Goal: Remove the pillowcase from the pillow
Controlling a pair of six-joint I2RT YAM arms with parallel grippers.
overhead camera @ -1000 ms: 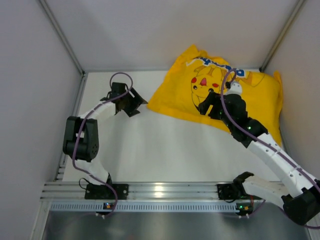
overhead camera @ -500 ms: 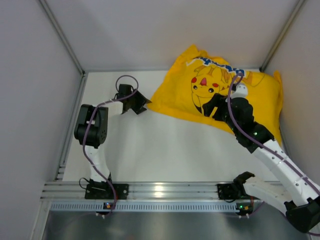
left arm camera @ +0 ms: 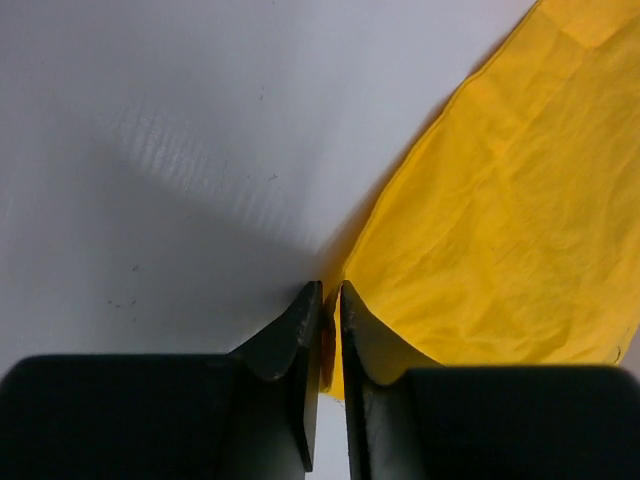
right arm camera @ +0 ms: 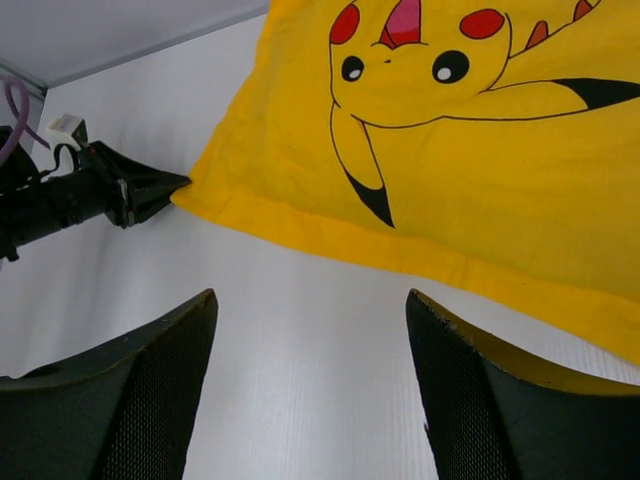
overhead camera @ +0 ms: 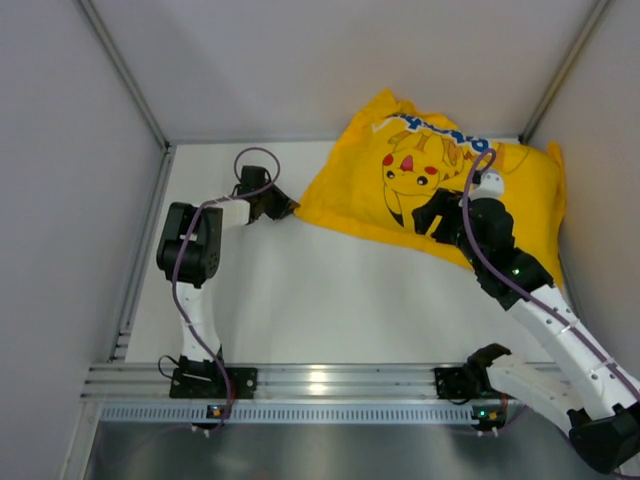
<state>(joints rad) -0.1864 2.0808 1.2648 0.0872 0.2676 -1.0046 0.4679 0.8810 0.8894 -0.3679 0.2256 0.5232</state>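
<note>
Left wrist view has the left hand point(left arm camera: 330, 297) pressed almost together on the near-left corner of the pillowcase point(left arm camera: 500, 220). A sliver of yellow cloth is pinched between its fingers, low against the white desk point(left arm camera: 150, 150). The case lies plump at the far right of the desk. The pillow is hidden inside it, and which edge is open cannot be told.

The right hand point(right arm camera: 310, 298) is spread wide and hovers over the case's front hem, gripping nothing.

The step in hand looks like securing two holds before the cloth is drawn off. The left pinch is small, so any pull should run low and slow along the desk, or the corner may slip out. The right hand would do best to pin the filling through the fabric, taking stuffing rather than loose cloth. That way the case can slide while the pillow stays put.
</note>
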